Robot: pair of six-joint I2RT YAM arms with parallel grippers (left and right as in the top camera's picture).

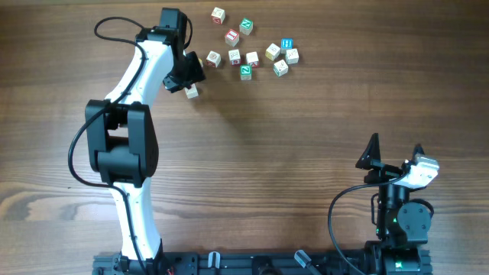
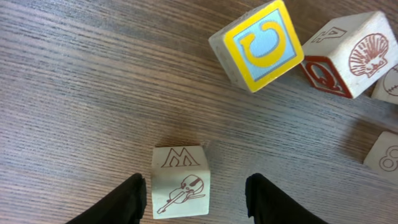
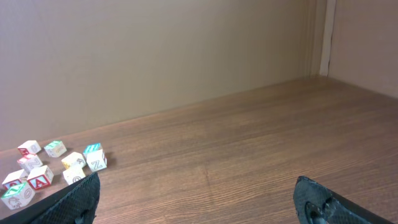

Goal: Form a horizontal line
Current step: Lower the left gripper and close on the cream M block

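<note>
Left pincer [image 2: 196, 186] straddles the M cube [image 2: 180, 183] with its jaws apart. The finger at 9 o'clock in the wrist view sits just beside the cube's face, while the one at 3 o'clock stands clear, so nothing is gripped yet. On the table [image 1: 267, 168] this cube lies at about 11 o'clock, alone at 7 o'clock of the loose bunch [image 1: 252, 59] of cubes. No row has been formed so far.

To do this step well, I would centre the jaws first. Otherwise the nearer finger will likely shove the cube sideways before the other arrives. Both pads should meet flat faces squarely. The cube should then be lifted clear and set on the bare wood at 6 o'clock of the bunch, where a straight row has room.

A yellow C cube [image 2: 258, 43] sits at 1 o'clock of the M cube, apart from it, with a shell cube [image 2: 354, 53] just beside it at 2 o'clock. Neither blocks the fingers. The red cube [image 1: 232, 36] and blue cube [image 1: 287, 44] lie mixed into the bunch and should stay out of the row. The right pincer [image 3: 199, 199] waits at 4 o'clock of the table, gaping wide and empty, well apart from everything.
</note>
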